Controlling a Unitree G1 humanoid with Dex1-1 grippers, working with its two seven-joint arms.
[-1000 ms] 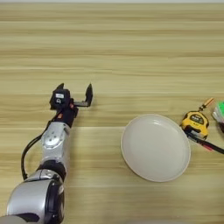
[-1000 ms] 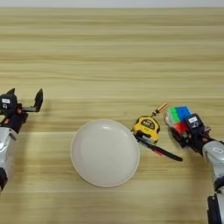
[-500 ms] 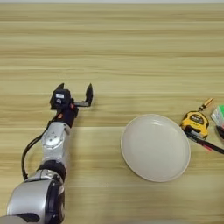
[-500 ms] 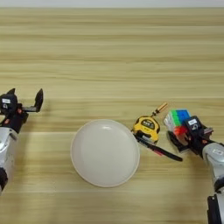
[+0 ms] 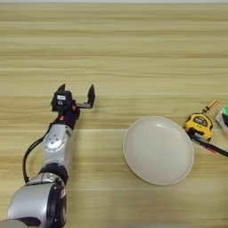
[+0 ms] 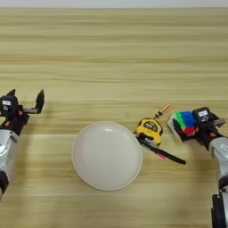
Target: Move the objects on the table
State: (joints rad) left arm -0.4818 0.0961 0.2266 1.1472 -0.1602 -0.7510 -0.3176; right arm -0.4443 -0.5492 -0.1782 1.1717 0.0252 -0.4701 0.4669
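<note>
While the right claw [image 6: 189, 126] stands open at the puzzle cube [image 6: 185, 123] at the desk's [image 6: 114, 53] three o'clock edge, the left claw [image 5: 76, 95] waits released at nine. The tape measure [image 6: 149, 131] lies between cube and plate [image 6: 107, 156]. Lifting straight up should spare it. No writing is legible.

In the left eye view we see only a sliver of the puzzle cube [image 5: 224, 116] at the right edge, and the right claw falls outside it but for a fingertip. In the right eye view the right claw [image 6: 196, 127] covers the cube's near side, but its fingers stand spread apart. The small orange-tipped thing [image 6: 162, 110] beside the tape measure [image 6: 149, 130] is too small to name.
</note>
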